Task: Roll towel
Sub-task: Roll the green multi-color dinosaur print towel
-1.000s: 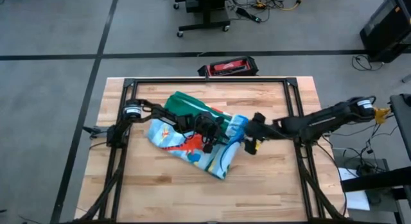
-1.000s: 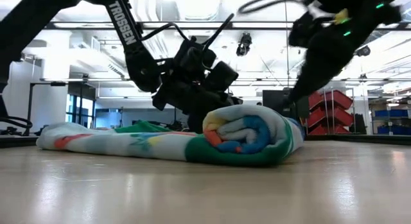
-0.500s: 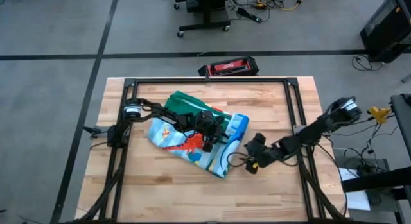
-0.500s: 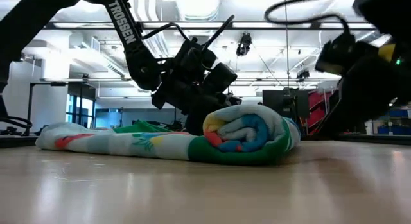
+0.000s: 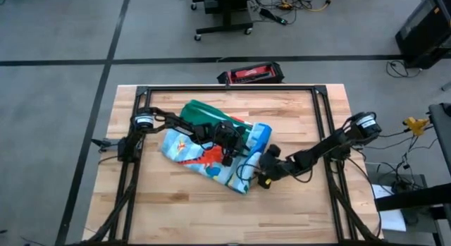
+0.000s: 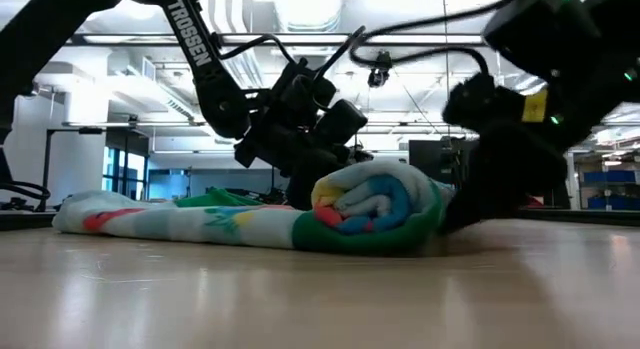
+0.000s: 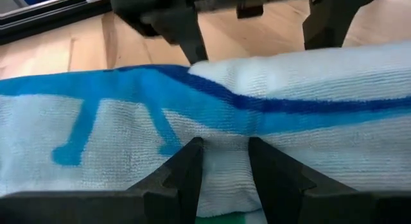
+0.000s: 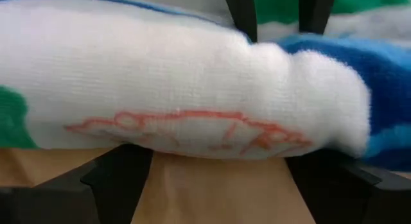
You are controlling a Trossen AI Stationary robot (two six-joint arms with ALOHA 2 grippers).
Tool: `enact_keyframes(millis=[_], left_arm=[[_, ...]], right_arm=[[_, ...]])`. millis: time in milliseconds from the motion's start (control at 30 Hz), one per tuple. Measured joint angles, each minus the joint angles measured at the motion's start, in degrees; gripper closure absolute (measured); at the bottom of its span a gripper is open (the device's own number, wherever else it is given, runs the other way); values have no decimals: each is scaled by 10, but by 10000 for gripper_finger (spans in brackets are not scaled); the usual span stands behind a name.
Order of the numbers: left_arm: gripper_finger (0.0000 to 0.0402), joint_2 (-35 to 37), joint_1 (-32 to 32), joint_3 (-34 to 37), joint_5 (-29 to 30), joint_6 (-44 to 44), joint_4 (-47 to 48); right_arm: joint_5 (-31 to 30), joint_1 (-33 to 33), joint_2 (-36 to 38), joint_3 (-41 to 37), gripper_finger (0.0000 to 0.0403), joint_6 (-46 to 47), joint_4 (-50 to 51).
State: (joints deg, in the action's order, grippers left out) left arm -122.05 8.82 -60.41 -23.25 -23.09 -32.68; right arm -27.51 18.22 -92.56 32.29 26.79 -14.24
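The high view looks straight down on the whole table [image 5: 176, 211], arm bases at 9 and 3 o'clock. The low view sits at tabletop level, facing across it into the room. Both wrist cameras press close against the towel [image 5: 211, 151], shared by all views.

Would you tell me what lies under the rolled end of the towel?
The roll of the towel rests directly on the wooden table. The open right pincer has its fingers low beside it. The roll's underside is hidden.
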Motion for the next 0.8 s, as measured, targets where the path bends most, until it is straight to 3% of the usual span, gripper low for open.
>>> enact_keyframes(millis=[133, 400, 633, 800], left_arm=[[285, 0, 0, 2, 4, 0, -2], [285, 0, -2, 2, 7, 0, -7], [285, 0, -2, 2, 6, 0, -6], [285, 1, -3, 2, 17, 0, -8]], right_arm=[[0, -3, 50, 0, 75, -21, 21], [26, 4, 82, -16, 69, 80, 166], [37, 14, 53, -29, 77, 118, 137], [28, 11, 14, -26, 72, 57, 51]])
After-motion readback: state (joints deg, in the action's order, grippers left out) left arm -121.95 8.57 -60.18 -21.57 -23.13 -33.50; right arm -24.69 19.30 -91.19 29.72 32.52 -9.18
